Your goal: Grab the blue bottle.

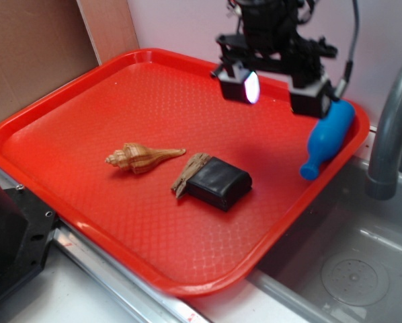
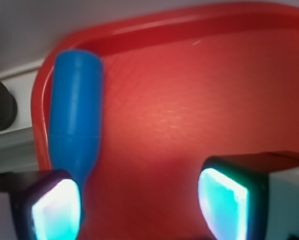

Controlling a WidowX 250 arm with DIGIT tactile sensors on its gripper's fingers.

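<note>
The blue bottle [image 1: 329,138], smooth, fat-bodied and narrow-necked, lies on its side along the right rim of the red tray [image 1: 66,128]. The tray also holds a seashell [image 1: 142,157] and a black block [image 1: 219,182] on what appears to be wood. The gripper [image 1: 282,93] hangs wide open, its right finger just beside the bottle.

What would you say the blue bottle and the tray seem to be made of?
Blue bottle: likely smooth plastic; uniform colour, soft sheen, a faint seam around the body. Tray: probably moulded red plastic; fine pebbled texture, glossy raised rim.
</note>
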